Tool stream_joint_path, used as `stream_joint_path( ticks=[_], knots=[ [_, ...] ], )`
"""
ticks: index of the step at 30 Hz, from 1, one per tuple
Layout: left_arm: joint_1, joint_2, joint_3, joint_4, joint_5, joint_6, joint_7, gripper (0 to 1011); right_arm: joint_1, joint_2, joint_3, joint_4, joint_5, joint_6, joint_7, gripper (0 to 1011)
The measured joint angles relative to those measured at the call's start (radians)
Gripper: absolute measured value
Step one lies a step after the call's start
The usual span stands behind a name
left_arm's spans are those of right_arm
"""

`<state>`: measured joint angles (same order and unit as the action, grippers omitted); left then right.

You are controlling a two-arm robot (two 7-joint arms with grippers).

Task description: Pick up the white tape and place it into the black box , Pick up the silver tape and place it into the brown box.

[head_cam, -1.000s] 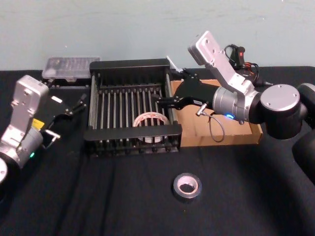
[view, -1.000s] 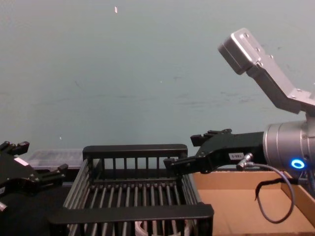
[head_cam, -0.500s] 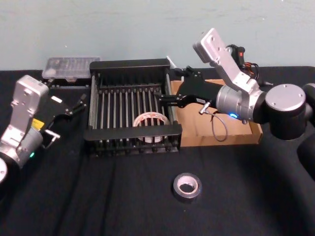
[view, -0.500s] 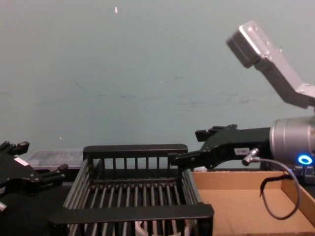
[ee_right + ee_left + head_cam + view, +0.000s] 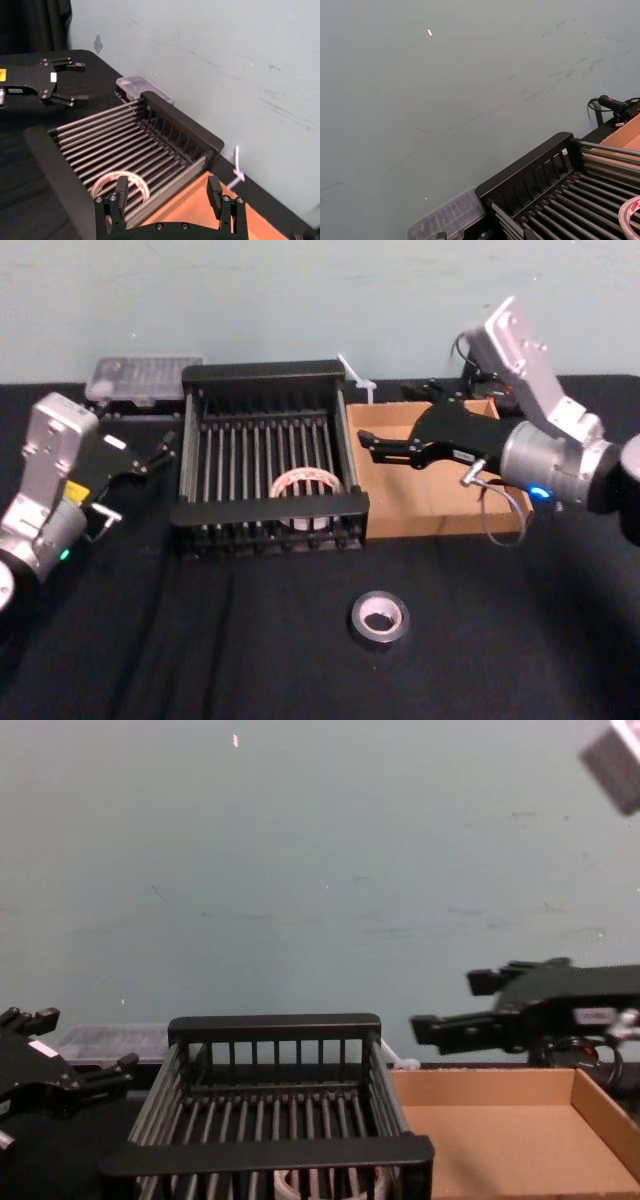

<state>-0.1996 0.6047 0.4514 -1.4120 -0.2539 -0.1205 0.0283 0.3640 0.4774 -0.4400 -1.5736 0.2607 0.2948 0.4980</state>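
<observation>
White tape [image 5: 303, 483] is seen lying in the black box [image 5: 268, 376]; the right gripper [image 5: 382, 447] is held open and empty above the brown box [image 5: 440, 518].

Evenly, softly lit from overhead; faint shadows on black cloth; slightly grainy throughout; motion blur at upper right of chest view.

Black-clothed table [image 5: 200, 640] carries black box [image 5: 270, 375], brown box [image 5: 440, 520], silver tape [image 5: 380, 619], clear plastic case [image 5: 140, 375]
</observation>
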Motion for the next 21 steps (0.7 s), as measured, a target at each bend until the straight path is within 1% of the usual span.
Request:
stream_joint_path(
  ticks=[2, 4, 8, 10, 13, 14, 17, 21],
  knots=[
    [0.000, 0.000, 0.000, 0.000, 0.000, 0.000, 0.000, 1001, -0.021, 0.019, 0.012, -0.028, 0.013, 0.014, -0.001, 1002],
    [0.000, 0.000, 0.000, 0.000, 0.000, 0.000, 0.000, 1002, -0.066, 0.058, 0.031, -0.083, 0.039, 0.042, -0.006, 1002],
    [0.000, 0.000, 0.000, 0.000, 0.000, 0.000, 0.000, 1001, -0.110, 0.092, 0.046, -0.127, 0.061, 0.070, -0.011, 1002],
    [0.000, 0.000, 0.000, 0.000, 0.000, 0.000, 0.000, 1001, -0.139, 0.115, 0.051, -0.153, 0.076, 0.090, -0.013, 1002],
    [0.000, 0.000, 0.000, 0.000, 0.000, 0.000, 0.000, 1001, -0.176, 0.148, 0.049, -0.185, 0.093, 0.117, -0.012, 1002],
    [0.000, 0.000, 0.000, 0.000, 0.000, 0.000, 0.000, 1001, -0.176, 0.148, 0.049, -0.185, 0.093, 0.117, -0.012, 1002],
    [0.000, 0.000, 0.000, 0.000, 0.000, 0.000, 0.000, 1001, -0.203, 0.173, 0.036, -0.206, 0.106, 0.141, -0.009, 1002],
    [0.000, 0.000, 0.000, 0.000, 0.000, 0.000, 0.000, 1001, -0.216, 0.189, 0.019, -0.213, 0.116, 0.162, -0.003, 1002]
  ],
)
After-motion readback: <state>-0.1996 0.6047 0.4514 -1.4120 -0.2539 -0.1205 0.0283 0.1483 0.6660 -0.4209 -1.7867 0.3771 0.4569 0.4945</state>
